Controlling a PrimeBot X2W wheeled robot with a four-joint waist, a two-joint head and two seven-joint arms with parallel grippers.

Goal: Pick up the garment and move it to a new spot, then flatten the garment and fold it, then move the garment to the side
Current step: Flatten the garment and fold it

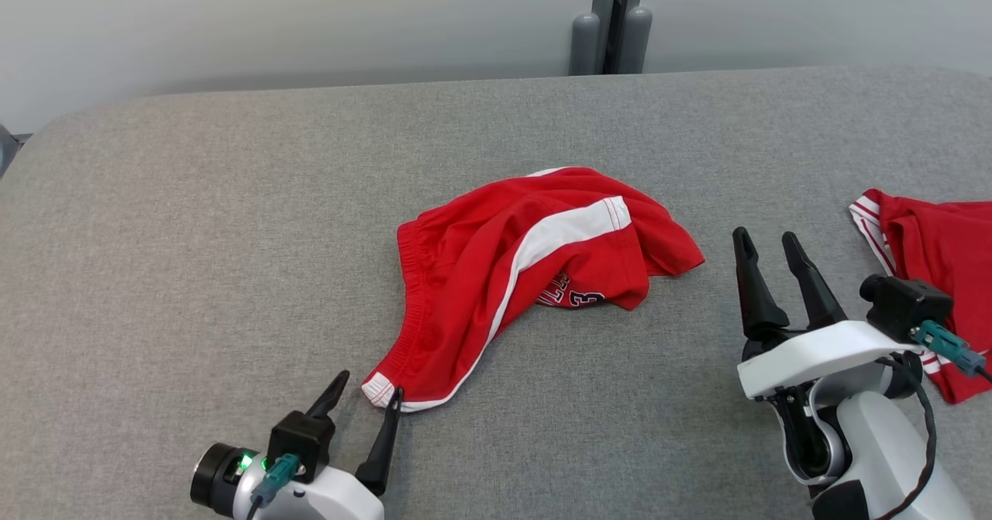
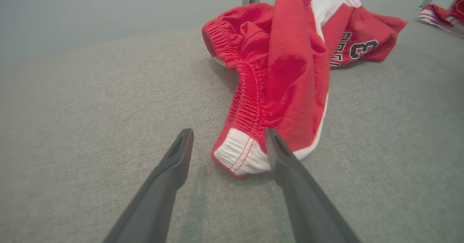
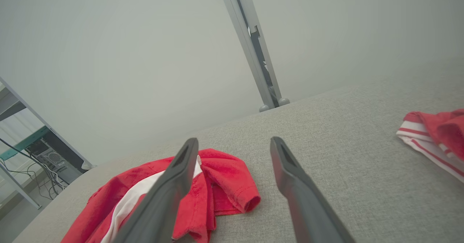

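Head view: red shorts [image 1: 535, 272] are seen crumpled mid-table on the grey padded table [image 1: 194, 233]. Left gripper [image 1: 370, 384] is spread wide, with the shorts' white-trimmed corner between its fingertips. Right gripper [image 1: 766, 235] is spread wide too, parked just beside the shorts, nothing gripped.

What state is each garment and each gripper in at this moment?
red shorts, crumpled in a heap, not flattened or folded, number print partly showing.
second red garment, lying off to the right, partly cut off by the view's edge; cannot tell whether it is folded.
left gripper, open, low at the shorts' white-trimmed corner, not closed on it.
right gripper, open, holding nothing.
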